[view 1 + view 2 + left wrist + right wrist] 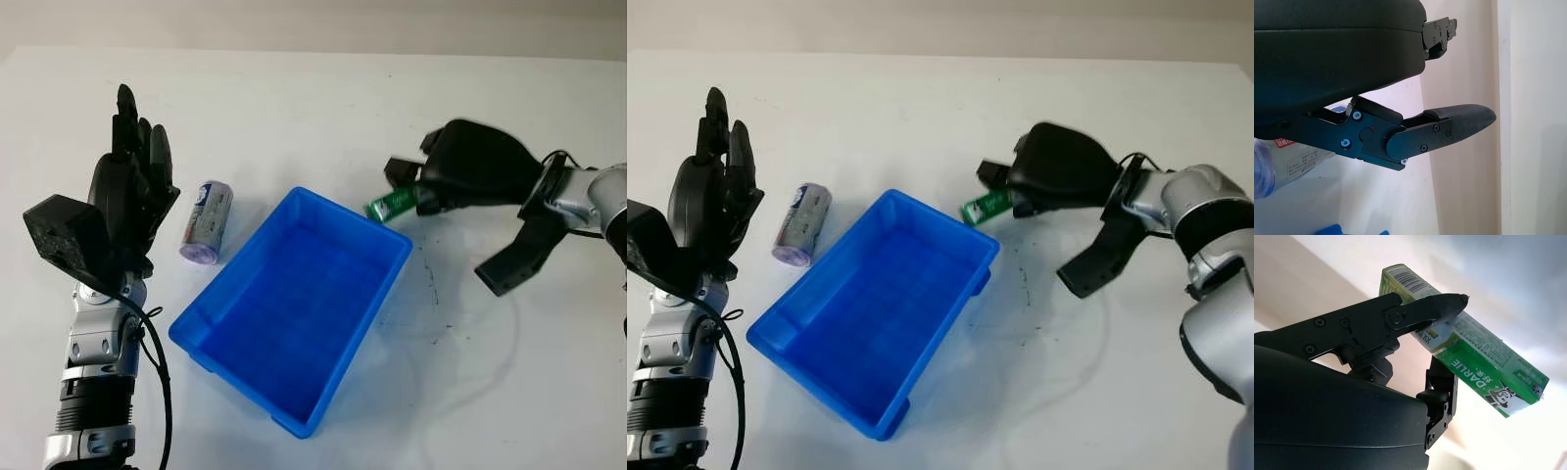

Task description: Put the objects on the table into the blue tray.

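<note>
On the white desk you have the blue tray lying at a slant in the middle, with nothing visible on its floor. Your left robot hand stands raised at the near left, released and holding nothing. Just beside it, between it and the tray's left wall, a bottle lies on its side on the desk. Your right robot hand is off the tray's far right corner, its fingers clenched around one end of a green box, which it holds clear of the desk; the free end points toward the tray and reaches about to its rim.

To do this step well, carry the box further inward until it is over the middle of the tray floor, not just the corner, then lower it before letting go so it does not bounce off the rim or tip out. Keep the wrist level; the grip sits near one end, so the long free end may swing.

You cannot make out how firmly the lower finger bears on the box, since the hand's shell covers the contact. The bottle's label is too small to read, and its far end is cut off in the left wrist view.
</note>
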